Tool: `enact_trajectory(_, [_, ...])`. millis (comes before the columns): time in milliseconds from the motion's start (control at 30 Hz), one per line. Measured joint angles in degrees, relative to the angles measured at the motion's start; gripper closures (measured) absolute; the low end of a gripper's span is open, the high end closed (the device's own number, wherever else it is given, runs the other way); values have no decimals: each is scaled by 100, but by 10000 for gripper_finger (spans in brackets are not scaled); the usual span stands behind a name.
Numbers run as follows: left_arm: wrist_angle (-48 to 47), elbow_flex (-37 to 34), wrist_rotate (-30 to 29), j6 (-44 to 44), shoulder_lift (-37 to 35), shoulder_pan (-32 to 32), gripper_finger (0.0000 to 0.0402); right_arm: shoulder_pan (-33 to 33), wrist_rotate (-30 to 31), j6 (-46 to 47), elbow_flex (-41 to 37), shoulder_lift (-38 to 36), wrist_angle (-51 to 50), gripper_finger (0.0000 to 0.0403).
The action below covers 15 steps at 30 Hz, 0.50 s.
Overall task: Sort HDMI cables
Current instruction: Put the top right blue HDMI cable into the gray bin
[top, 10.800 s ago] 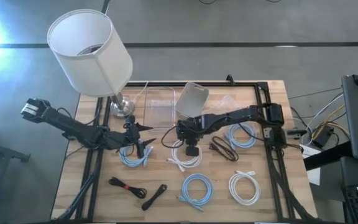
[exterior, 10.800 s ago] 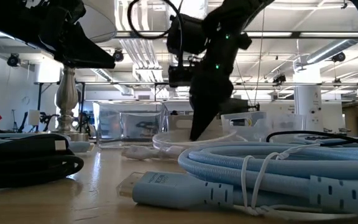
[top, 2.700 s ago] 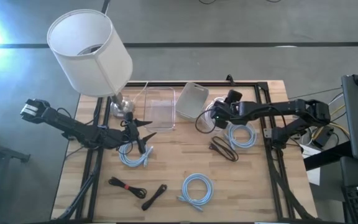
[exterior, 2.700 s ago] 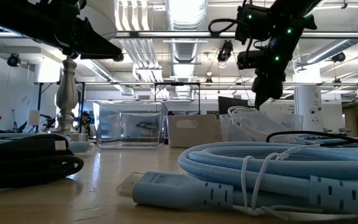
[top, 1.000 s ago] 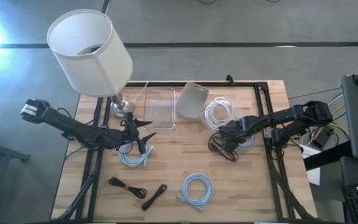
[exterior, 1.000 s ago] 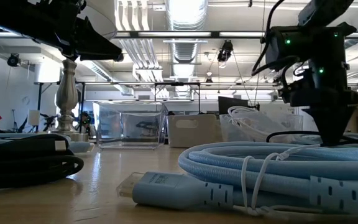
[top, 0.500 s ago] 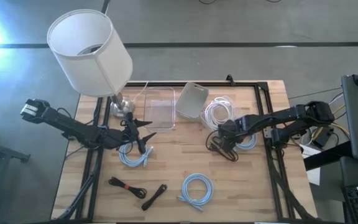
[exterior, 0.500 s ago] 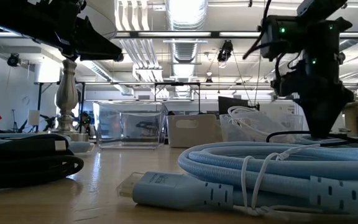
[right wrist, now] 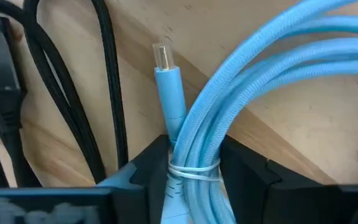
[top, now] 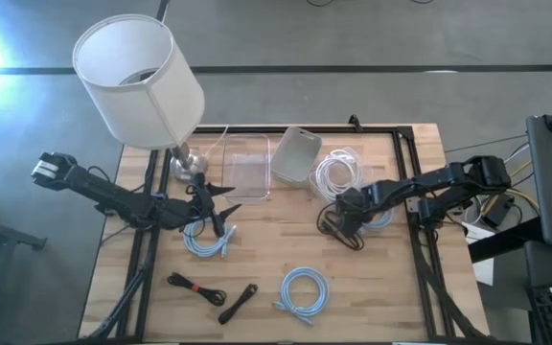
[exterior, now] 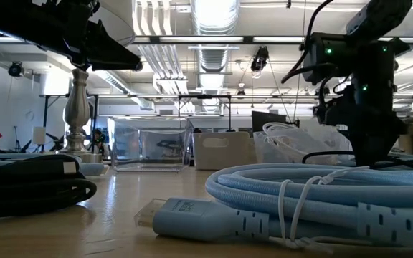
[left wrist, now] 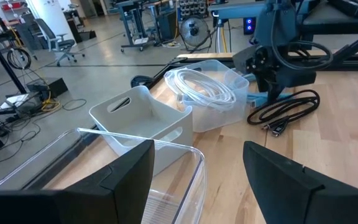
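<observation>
My right gripper [top: 350,216] is low at the table's right middle, shut on a light blue HDMI coil [top: 379,215] that lies flat on the wood beside a loose black cable [top: 341,234]. White coils [top: 337,172] lie in a small clear tub. My left gripper [top: 216,207] is open and empty, hovering over another light blue coil [top: 206,240]. A third light blue coil [top: 302,290] and two black tied bundles [top: 195,285] [top: 240,302] lie near the front edge. My right gripper pinches the light blue coil's bunched strands at the white tie [right wrist: 193,167] between its two fingers [right wrist: 143,169], next to the plug end [right wrist: 169,81]. The fingers come from above, pointing down, one on each side of the bundle. The coil lies on the table.
A lamp with a white shade [top: 138,79] stands at the back left. A large clear tub [top: 247,165] and a white tub [top: 298,153] stand at the back middle. A black frame rail [top: 420,249] runs along the table's right side.
My right gripper has moved toward the table's right and slightly down to the light blue coil, turning as it went. The coil has stayed flat on the table.
</observation>
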Motion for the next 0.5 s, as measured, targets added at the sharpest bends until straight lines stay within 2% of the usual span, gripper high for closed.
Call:
enact_trajectory(233, [0, 0, 0, -14, 0, 2, 152, 9, -393, 17, 155, -42, -583, 344])
enact_trajectory(400, [-7, 0, 0, -17, 0, 2, 152, 9, -734, 76, 335, -80, -1060, 345])
enact_trajectory(500, [-11, 0, 0, -17, 0, 2, 152, 9, -737, 37, 468, -148, -1380, 344])
